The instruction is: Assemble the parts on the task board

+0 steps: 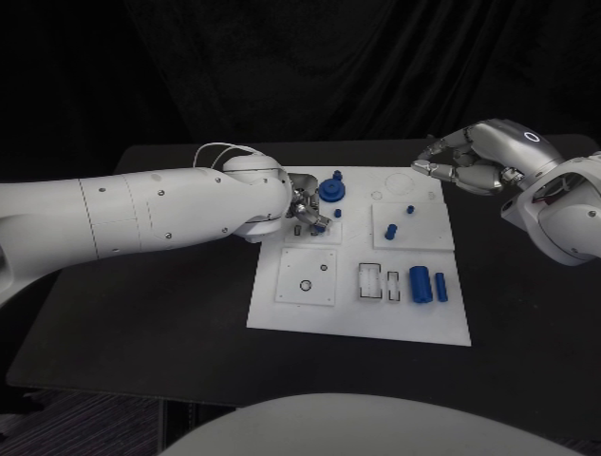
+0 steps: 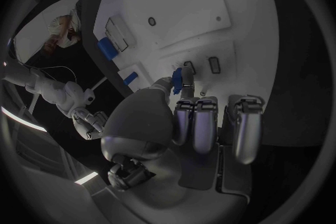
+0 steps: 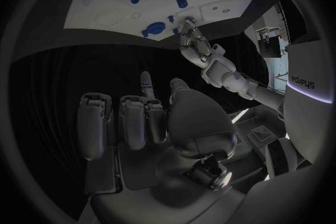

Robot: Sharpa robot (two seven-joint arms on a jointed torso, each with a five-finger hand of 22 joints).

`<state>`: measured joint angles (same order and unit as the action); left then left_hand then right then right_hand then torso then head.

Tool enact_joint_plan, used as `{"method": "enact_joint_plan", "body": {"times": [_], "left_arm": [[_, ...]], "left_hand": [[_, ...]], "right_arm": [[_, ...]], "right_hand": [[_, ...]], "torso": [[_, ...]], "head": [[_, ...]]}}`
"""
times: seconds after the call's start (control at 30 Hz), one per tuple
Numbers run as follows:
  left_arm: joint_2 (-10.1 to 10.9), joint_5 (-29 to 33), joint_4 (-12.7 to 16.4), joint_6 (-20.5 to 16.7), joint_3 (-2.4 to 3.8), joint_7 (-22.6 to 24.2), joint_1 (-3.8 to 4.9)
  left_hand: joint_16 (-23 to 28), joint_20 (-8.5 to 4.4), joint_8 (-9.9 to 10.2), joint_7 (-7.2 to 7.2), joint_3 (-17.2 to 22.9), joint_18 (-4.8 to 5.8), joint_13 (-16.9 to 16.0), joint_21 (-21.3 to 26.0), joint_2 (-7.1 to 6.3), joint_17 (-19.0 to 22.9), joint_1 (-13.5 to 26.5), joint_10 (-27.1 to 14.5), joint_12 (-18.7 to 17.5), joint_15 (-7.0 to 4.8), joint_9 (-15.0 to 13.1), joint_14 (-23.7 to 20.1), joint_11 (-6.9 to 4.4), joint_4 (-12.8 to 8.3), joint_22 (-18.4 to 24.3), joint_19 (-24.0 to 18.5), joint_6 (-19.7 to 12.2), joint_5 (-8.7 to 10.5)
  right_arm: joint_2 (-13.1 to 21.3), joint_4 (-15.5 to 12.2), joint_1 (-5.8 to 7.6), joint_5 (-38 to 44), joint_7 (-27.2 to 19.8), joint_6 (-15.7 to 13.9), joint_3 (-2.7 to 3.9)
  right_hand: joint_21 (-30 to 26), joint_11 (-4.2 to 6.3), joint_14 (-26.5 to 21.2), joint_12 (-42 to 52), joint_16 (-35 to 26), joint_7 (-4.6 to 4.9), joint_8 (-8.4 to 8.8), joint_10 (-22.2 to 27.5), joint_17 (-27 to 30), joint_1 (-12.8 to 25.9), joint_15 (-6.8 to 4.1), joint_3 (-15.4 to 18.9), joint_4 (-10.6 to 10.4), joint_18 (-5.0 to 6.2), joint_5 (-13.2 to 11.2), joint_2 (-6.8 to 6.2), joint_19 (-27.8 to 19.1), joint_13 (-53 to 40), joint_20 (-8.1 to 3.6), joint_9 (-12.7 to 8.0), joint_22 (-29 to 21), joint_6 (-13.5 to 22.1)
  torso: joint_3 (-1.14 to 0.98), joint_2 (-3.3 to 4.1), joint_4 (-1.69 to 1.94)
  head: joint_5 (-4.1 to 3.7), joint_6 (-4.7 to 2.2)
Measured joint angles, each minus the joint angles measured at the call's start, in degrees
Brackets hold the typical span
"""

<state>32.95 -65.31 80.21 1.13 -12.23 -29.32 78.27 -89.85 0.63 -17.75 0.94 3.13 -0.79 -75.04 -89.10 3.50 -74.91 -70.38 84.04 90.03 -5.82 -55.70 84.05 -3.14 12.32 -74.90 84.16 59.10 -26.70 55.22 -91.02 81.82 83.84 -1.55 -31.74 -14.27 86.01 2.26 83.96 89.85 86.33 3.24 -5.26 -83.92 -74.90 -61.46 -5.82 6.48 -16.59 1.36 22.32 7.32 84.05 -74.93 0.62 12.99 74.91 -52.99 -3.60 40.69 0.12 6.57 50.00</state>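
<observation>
Black tabletop [image 1: 150, 313] carries the white task board [image 1: 362, 252] at its middle, with blue parts scattered over its far and right sections. Largest of these are two cylinders [image 1: 427, 284] lying side by side near the board's right edge; a round stepped piece [image 1: 333, 186] stands at the far edge. The left hand [image 1: 305, 211] is over the board's far-left part, much nearer the work than the right hand [image 1: 467, 163], which hangs off the far right corner with fingers curled on nothing. In the left wrist view the left hand pinches a small blue part [image 2: 177, 80] at its fingertips, long axis roughly upright, just beside two small rectangular slots [image 2: 201, 65] ahead of it.
</observation>
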Motion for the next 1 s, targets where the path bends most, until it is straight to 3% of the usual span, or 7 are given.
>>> {"method": "enact_joint_plan", "body": {"times": [0.37,1.0], "left_arm": [[1.7,0.0,1.1,-1.4,0.00,-0.5,0.00],[2.3,0.0,1.6,-1.9,0.00,-1.8,-0.11]], "left_hand": [[0.0,0.00,0.2,0.02,1.1,0.00,0.0,0.0,-0.30,0.0,0.3,0.0,0.0,0.00,-0.2,0.0,0.00,0.3,0.0,0.0,0.0,0.26],[0.0,0.00,0.6,-0.10,2.7,0.00,0.0,0.0,-0.91,0.0,0.9,0.0,0.0,0.00,-0.7,0.0,0.00,1.1,0.0,0.0,0.3,1.12]], "right_arm": [[0.0,0.0,0.00,0.0,0.0,0.1,0.01],[-0.1,0.3,-0.04,0.0,0.0,0.2,0.00]], "right_hand": [[0.0,0.00,0.0,0.0,0.0,0.00,0.00,0.0,0.0,-0.5,0.00,0.2,0.2,0.00,0.5,-0.07,0.0,0.0,0.00,0.0,0.0,0.0],[-0.2,0.00,0.0,0.0,0.0,0.00,0.00,0.0,0.0,-0.9,0.00,0.2,0.2,0.00,0.8,-0.15,0.0,0.0,0.00,0.0,0.0,0.0]], "torso": [[0.01,-0.02,0.07],[0.03,-0.03,-0.02]], "head": [[0.19,0.00],[0.58,0.00]]}}
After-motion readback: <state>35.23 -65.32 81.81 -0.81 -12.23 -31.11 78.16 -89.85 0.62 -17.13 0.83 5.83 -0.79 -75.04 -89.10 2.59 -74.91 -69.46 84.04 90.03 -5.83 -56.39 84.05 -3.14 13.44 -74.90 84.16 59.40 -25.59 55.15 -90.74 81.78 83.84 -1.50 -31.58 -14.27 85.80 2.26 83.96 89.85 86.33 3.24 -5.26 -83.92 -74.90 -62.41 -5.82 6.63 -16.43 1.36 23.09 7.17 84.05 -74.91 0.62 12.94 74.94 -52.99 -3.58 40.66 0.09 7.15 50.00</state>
